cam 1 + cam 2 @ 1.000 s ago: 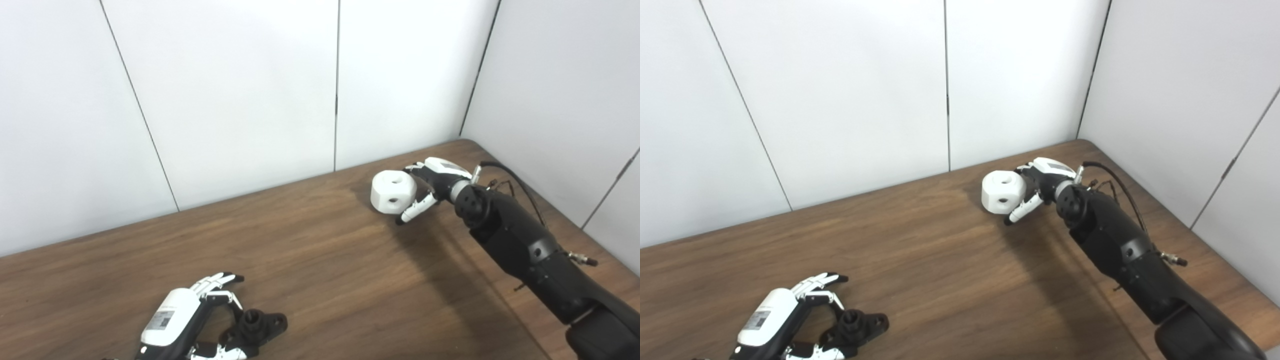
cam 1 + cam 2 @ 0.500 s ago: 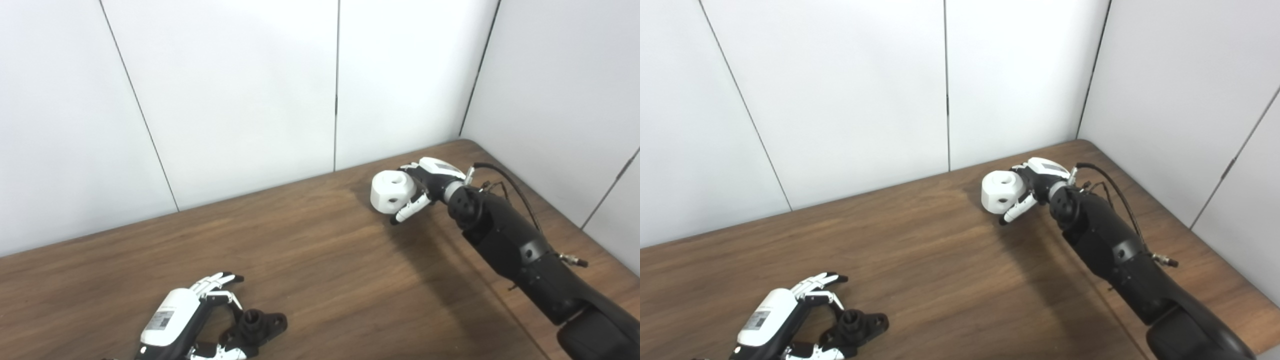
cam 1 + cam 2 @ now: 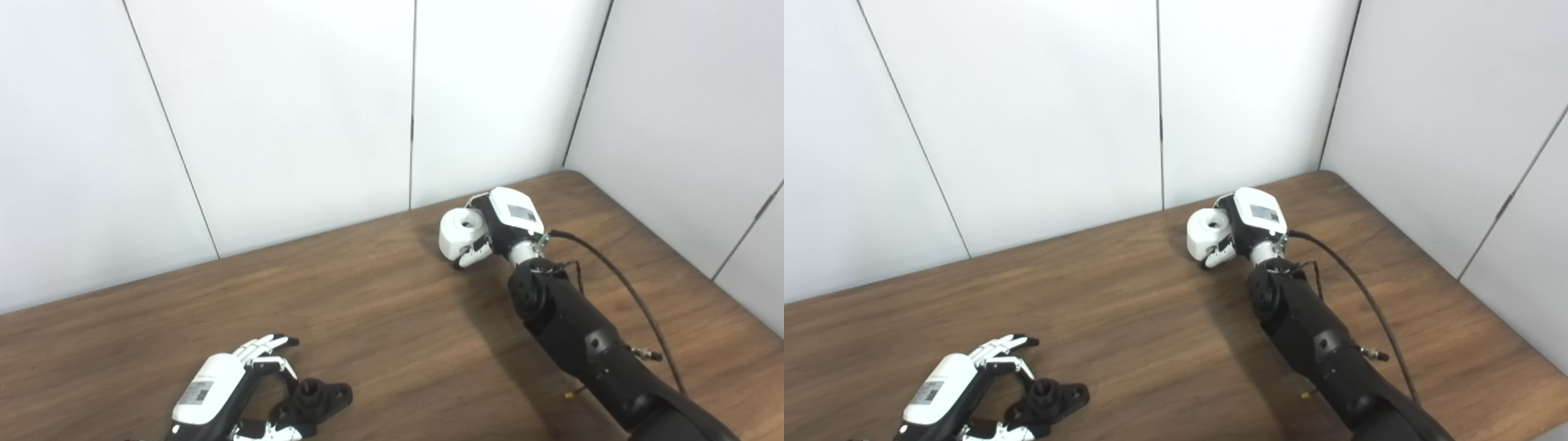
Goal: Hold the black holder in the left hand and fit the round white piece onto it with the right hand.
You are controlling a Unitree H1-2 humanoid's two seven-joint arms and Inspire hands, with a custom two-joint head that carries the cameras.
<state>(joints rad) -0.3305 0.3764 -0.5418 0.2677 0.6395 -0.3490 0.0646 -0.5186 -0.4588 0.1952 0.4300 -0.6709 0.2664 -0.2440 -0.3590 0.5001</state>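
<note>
Right hand grips the white piece, left hand at the holder

We see our right hand (image 3: 499, 229) clasping the round white piece (image 3: 456, 236) above the table (image 3: 380, 306); our left hand (image 3: 236, 392) curls loosely around the black holder (image 3: 315, 398) lying near the front edge.

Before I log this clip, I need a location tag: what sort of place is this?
Probably a lab test bench: a bare wooden table set into a corner of plain white wall panels, holding just the black holder and round white piece.

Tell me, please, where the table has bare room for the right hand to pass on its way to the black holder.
The wood is bare between the round white piece in the right hand and the black holder, and along the wall. It is crowded only at the near left, where the left hand curls around the holder.
</note>
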